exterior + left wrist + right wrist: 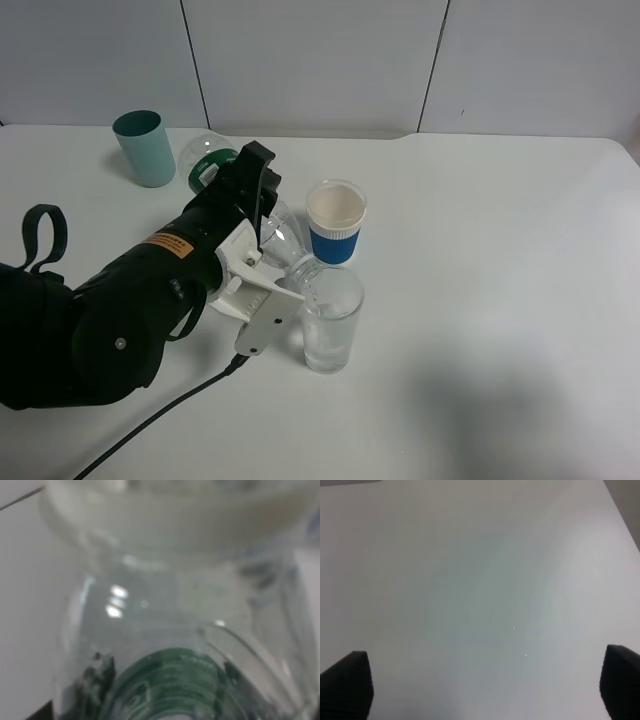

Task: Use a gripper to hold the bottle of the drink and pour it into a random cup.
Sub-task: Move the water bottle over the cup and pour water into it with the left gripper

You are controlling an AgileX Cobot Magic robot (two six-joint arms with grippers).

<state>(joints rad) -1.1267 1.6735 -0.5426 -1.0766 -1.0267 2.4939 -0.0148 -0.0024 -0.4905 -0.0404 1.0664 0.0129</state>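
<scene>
On the left of the high view, my left end effector (265, 240) is closed across the middle of the bottle (285, 238). Both jaws are black, with the clear body pinched between them. Its wrist camera shows only blurred clear plastic and a curve of green label, very close.

The bottle is lifted off the surface (500, 300) and tipped over. Its long axis runs diagonally. The green-labelled base is at the far left near the tumbler (145, 148), and the open mouth is at the near right. The mouth points downward at the left side of the rim of the glass (332, 330); I cannot tell whether it touches. The glass stands upright just in front of the paper cup (335, 222) and seems to hold a little water low down. No stream is clear enough to confirm.

From my grip, the glass lies to the near right, along the line the neck points. I judge the pour is under way. The next tilt depends on holding the mouth over the glass, away from the paper cup.

My right end effector (482, 682) hangs over bare surface with its two black tips wide apart, holding nothing. No cup or bottle is in its view, so the left arm is the nearer one.
</scene>
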